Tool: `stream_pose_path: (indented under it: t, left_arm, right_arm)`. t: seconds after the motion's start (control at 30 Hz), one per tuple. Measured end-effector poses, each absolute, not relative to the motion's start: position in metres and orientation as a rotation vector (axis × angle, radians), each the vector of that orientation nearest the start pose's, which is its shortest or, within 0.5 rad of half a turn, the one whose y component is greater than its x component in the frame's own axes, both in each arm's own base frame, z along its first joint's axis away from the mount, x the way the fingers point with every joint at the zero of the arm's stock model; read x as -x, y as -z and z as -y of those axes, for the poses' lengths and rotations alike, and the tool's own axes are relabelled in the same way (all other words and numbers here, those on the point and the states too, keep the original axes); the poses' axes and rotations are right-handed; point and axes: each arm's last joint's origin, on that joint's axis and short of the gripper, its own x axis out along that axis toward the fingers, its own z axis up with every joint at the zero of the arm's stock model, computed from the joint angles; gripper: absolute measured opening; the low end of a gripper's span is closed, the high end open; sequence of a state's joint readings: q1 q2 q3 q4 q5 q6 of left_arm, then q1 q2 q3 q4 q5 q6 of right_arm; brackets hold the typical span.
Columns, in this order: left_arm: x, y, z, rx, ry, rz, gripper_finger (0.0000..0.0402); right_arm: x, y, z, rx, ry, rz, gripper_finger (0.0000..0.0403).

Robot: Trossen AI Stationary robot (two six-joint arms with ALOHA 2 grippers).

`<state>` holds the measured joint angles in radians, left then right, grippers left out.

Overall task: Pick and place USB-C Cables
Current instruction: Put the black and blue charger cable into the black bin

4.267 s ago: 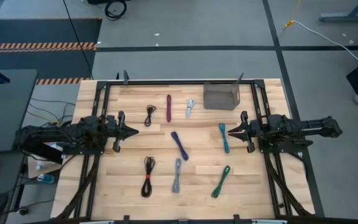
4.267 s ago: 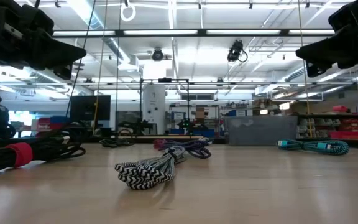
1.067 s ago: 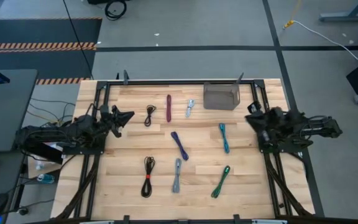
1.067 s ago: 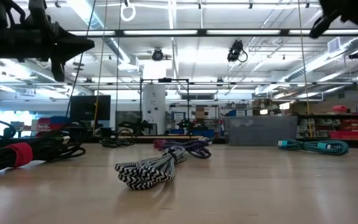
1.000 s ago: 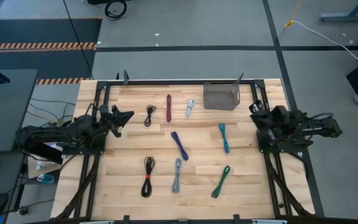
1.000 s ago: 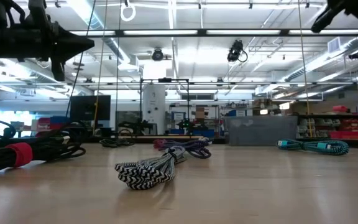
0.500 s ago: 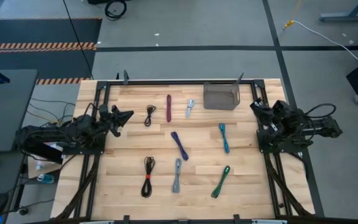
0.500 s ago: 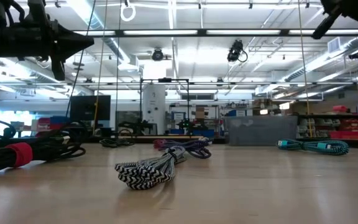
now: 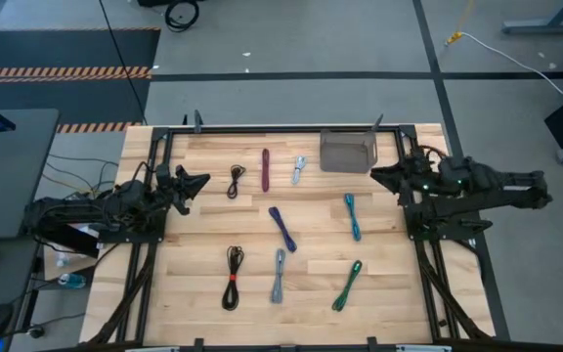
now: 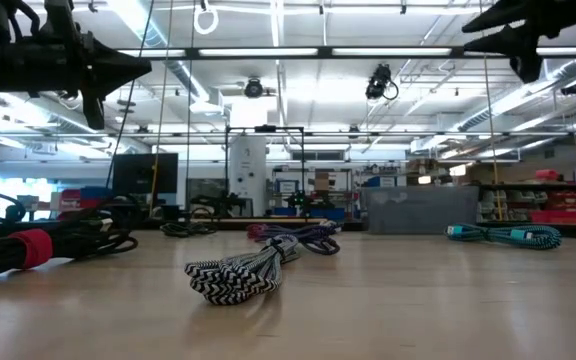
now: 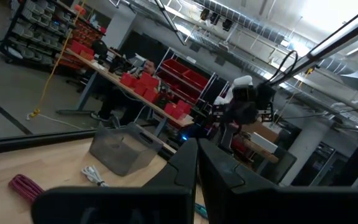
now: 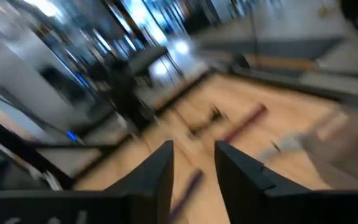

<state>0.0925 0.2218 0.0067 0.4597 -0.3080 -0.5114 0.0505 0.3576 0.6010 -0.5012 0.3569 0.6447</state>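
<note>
Hovering near the grey bin (image 9: 347, 152), the right tool (image 9: 376, 174) stands apart-fingered and empty. Left tool (image 9: 203, 180), closed and empty, waits beside the black cable (image 9: 237, 182) above the surface (image 9: 311, 293).

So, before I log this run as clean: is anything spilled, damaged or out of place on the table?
Nothing stands out. The cables, such as the purple cable, lie bundled and apart on the table; the grey bin stands upright and looks empty. Neither pincer touches anything.
</note>
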Motion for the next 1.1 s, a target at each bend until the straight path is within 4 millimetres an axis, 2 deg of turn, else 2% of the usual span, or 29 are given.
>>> stream_pose_path:
  t: [0.13, 0.23, 0.53, 0.63, 0.8, 1.1]
  left_arm:
    - [-0.106, -0.191, -0.019, 0.52, -0.329, 0.34, 0.0021]
    - [-0.106, -0.191, -0.019, 0.517, -0.329, 0.339, 0.0021]
    - [-0.106, -0.191, -0.019, 0.518, -0.329, 0.339, 0.002]
    - [-0.106, -0.191, -0.019, 0.518, -0.329, 0.339, 0.0021]
    - [-0.106, -0.191, -0.019, 0.519, -0.329, 0.338, 0.002]
    - [-0.106, -0.191, -0.019, 0.519, -0.329, 0.338, 0.0021]
  right_arm:
    - [-0.099, -0.295, 0.004, -0.602, 0.455, -0.445, 0.0147]
    - [-0.114, -0.295, 0.001, -0.636, 0.453, -0.635, 0.0153]
    - [-0.16, -0.265, -0.013, -0.824, 0.301, -1.065, 0.0152]
    - [-0.169, -0.255, -0.018, -0.845, 0.266, -1.162, 0.0152]
    - [-0.179, -0.239, -0.022, -0.851, 0.342, -1.287, 0.0152]
    - [-0.205, -0.208, -0.029, -0.793, 0.419, -1.408, 0.0157]
